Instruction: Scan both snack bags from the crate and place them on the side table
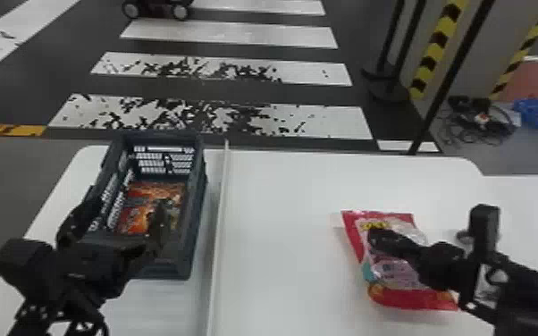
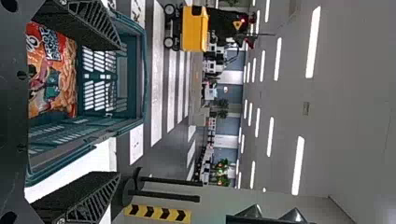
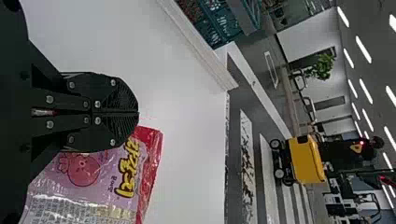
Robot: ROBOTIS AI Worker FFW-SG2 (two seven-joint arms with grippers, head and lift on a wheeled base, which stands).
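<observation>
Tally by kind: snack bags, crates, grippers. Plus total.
Snack bags: 2 (orange bag in the crate, pink-and-red bag on the white table)
Crates: 1 (dark crate)
Grippers: 2 (left gripper, right gripper)
Total: 5

On the table before me, the crate stands to my left with one snack bag lying in it, a raised strip runs forward just right of the crate, and the second bag lies farther right.
</observation>
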